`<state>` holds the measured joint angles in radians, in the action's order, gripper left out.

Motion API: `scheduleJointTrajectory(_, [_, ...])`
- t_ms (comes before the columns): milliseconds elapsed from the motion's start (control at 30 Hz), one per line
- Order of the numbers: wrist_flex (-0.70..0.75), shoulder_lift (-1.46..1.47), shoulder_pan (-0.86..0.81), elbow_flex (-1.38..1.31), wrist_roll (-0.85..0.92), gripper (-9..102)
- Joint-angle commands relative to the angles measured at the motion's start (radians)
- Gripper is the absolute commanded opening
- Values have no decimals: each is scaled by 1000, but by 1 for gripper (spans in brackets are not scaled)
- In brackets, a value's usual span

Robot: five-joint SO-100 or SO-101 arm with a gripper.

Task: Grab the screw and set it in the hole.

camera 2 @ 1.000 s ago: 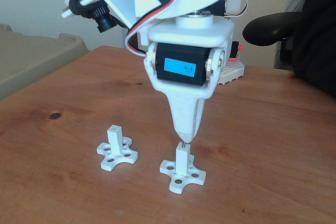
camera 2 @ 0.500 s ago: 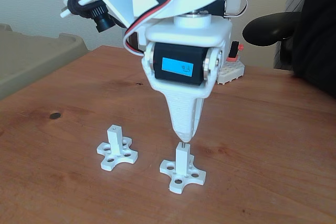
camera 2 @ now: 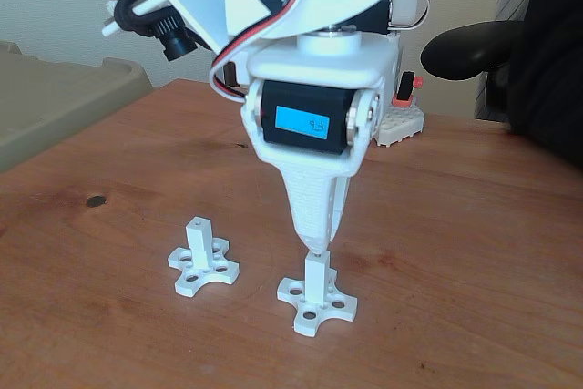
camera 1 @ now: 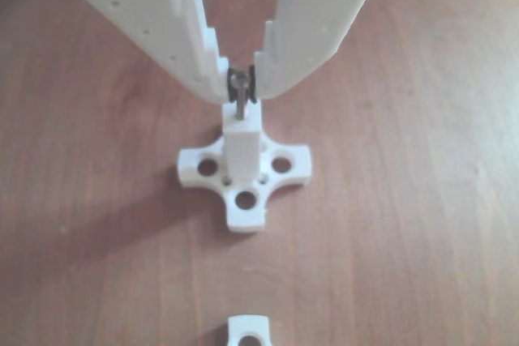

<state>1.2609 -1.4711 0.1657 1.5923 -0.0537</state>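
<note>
Now the hand (camera 1: 242,87) pinched the screw (camera 1: 239,93) upright, its tip in the hole of the near-right post (camera 2: 315,277) on the bench (camera 2: 455,252)

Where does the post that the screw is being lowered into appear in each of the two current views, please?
Other view: the post stands at centre, directly under the end effector, which pinches the screw.
Fixed view: the post is low and right of centre, beneath the end effector.
Shared landmark: its cross-shaped base.
</note>
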Motion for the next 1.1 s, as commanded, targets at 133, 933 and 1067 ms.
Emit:
scheduleJointTrajectory(133, [-14, -29, -14, -64, -11, 4])
scheduleJointTrajectory(933, [77, -183, -97, -87, 44, 10])
scheduleJointTrajectory(1067, [77, -247, -110, -63, 61, 3])
